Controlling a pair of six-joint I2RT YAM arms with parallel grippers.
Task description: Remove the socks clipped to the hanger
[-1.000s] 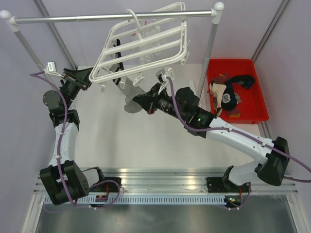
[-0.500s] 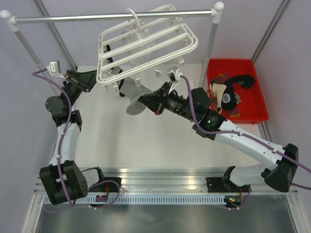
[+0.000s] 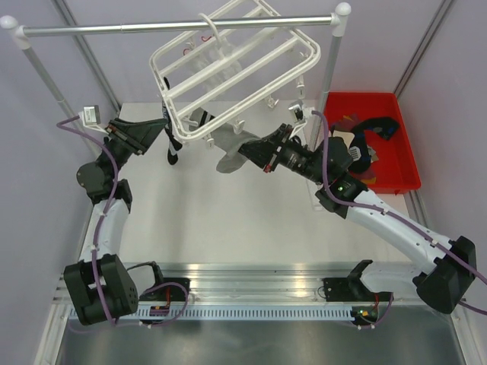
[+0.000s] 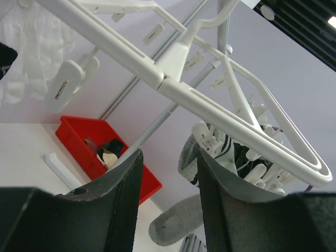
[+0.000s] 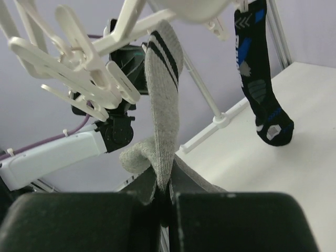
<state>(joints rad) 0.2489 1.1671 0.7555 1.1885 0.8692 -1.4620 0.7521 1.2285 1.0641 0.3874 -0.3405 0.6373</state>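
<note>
While the right pincer (image 5: pixel 163 185) clamps the grey sock (image 5: pixel 163 94) clipped to the tilted hanger (image 4: pixel 157 79), a steady downward pull should free it; the left pincer (image 4: pixel 168 157) gapes empty.

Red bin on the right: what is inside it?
The red bin holds a pile of loose socks, black, cream and maroon. Its near-left corner is hidden behind the right arm.
</note>
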